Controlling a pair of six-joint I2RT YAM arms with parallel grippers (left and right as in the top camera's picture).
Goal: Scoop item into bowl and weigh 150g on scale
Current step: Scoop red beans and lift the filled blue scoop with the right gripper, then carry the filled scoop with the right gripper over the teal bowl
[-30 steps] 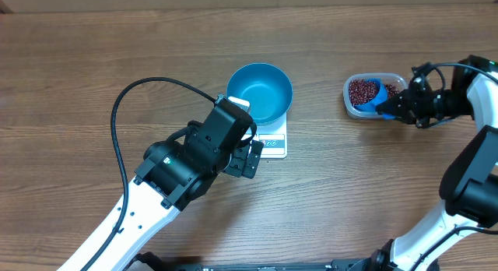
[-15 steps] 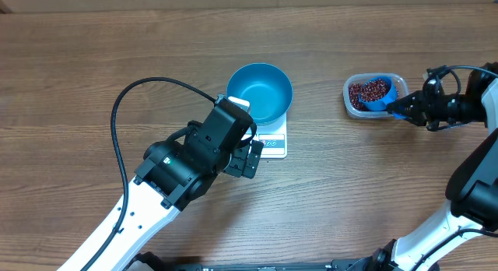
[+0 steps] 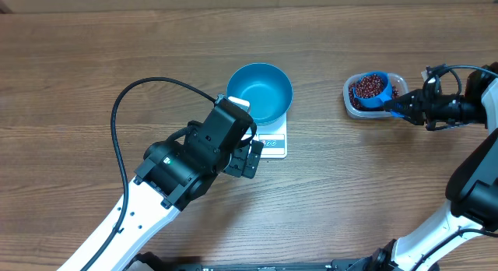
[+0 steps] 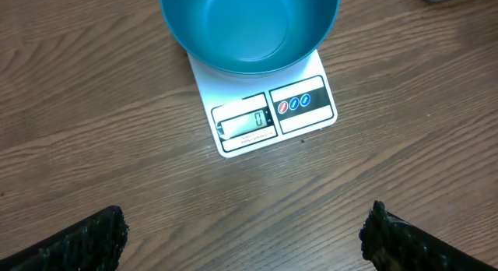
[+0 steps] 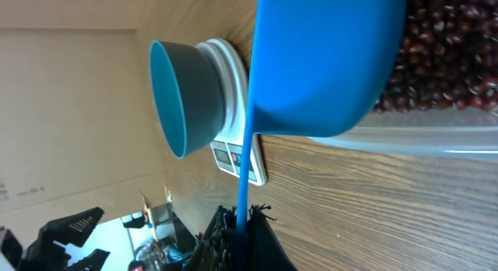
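Note:
The blue bowl [image 3: 260, 92] [image 4: 249, 29] stands empty on the white scale [image 3: 274, 145] [image 4: 307, 115], whose display reads zero. Red-brown beans [image 3: 358, 93] [image 5: 440, 61] lie in a clear tub [image 3: 347, 97] at the right. A small blue scoop [image 3: 373, 87] [image 5: 327, 61], loaded with beans, hangs over the tub. My right gripper [image 3: 406, 107] [image 5: 243, 232] is shut on the scoop's thin handle. Just below the scale, my left gripper [image 3: 253, 157] [image 4: 243, 240] is open and holds nothing, its fingertips [image 4: 89, 238] wide apart over bare wood.
The left arm's black cable [image 3: 124, 107] loops over the table to the left of the bowl. The tub's clear rim [image 5: 405, 142] lies right under the scoop. Bare wood separates the scale from the tub.
The right gripper drew a little to the right and the scoop came up out of the bean heap, now level and filled. The left arm has not moved.

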